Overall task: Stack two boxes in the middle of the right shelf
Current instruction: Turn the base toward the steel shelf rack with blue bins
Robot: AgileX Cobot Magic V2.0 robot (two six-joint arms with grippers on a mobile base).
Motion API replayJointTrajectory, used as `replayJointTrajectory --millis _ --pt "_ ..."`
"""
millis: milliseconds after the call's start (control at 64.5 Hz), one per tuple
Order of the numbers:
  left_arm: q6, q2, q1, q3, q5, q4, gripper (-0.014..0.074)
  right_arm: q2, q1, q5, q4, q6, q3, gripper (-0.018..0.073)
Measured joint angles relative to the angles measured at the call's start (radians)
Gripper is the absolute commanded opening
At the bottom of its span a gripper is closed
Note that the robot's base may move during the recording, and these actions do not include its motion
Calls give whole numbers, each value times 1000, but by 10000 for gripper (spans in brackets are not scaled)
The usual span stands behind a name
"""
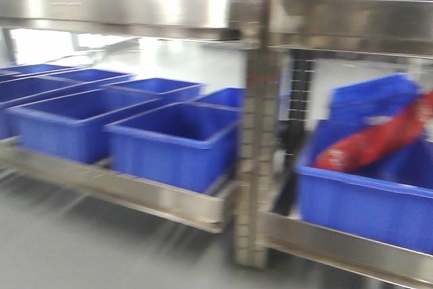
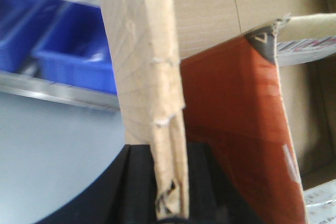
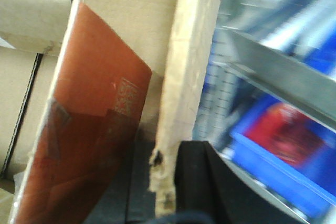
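Not much of the robot showed up, honestly. The left end effector (image 2: 169,192) was plain matte black, with a chunky finger (image 2: 137,182) on each side of the cardboard flap (image 2: 144,66) and a rounded black housing curving off left of the flap. The right end effector (image 3: 164,192) looked similar: a blocky black finger (image 3: 202,182) right of the flap and a greyer one left. Too blurry for finer detail.

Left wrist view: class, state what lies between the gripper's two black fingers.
A frayed panel of the cardboard box stands upright between the fingers of the left gripper, which press on it from both sides. The left wrist view shows this.
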Motion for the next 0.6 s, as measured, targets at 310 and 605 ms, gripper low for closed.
replayJointTrajectory --millis 310,605 --pt "0 0 0 0 0 0 -111 0 0 0 0 0 0 -154" --pt "0 0 0 0 0 -2 -111 0 0 0 0 0 0 -154"
